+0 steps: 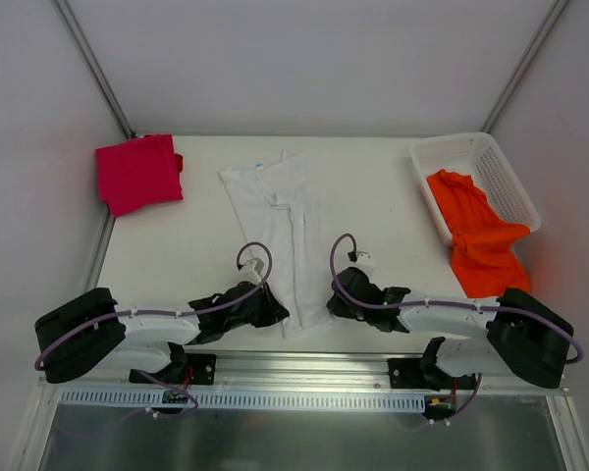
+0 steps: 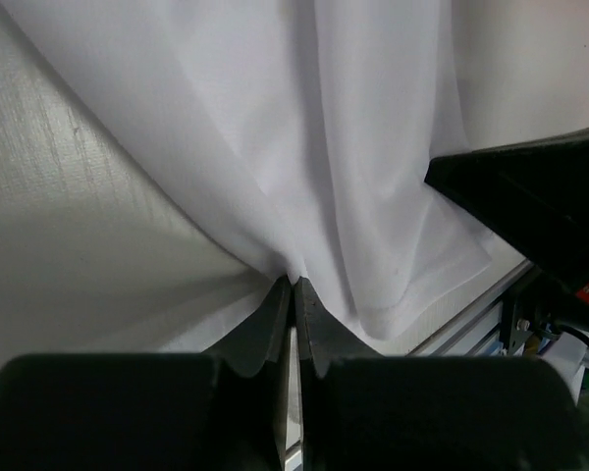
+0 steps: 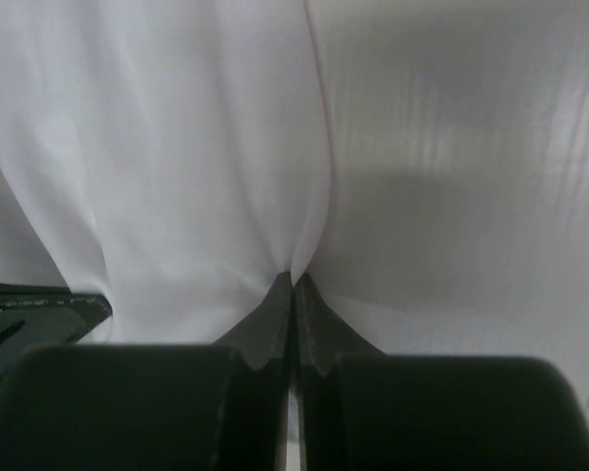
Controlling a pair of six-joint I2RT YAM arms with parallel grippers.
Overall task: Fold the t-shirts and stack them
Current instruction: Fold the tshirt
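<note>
A white t-shirt [image 1: 280, 226] with a small blue neck label lies folded lengthwise as a long strip in the middle of the table. My left gripper [image 1: 278, 314] is shut on its near left hem; the pinched cloth shows in the left wrist view [image 2: 293, 279]. My right gripper [image 1: 334, 306] is shut on its near right hem [image 3: 293, 273]. A magenta-red t-shirt [image 1: 137, 173] lies folded at the far left. A bright orange t-shirt [image 1: 481, 234] hangs crumpled out of the basket at the right.
A white plastic lattice basket [image 1: 501, 167] stands at the far right. The table's near edge with its metal rail [image 1: 304, 365] runs just on the near side of the grippers. Grey walls close the far side and both sides.
</note>
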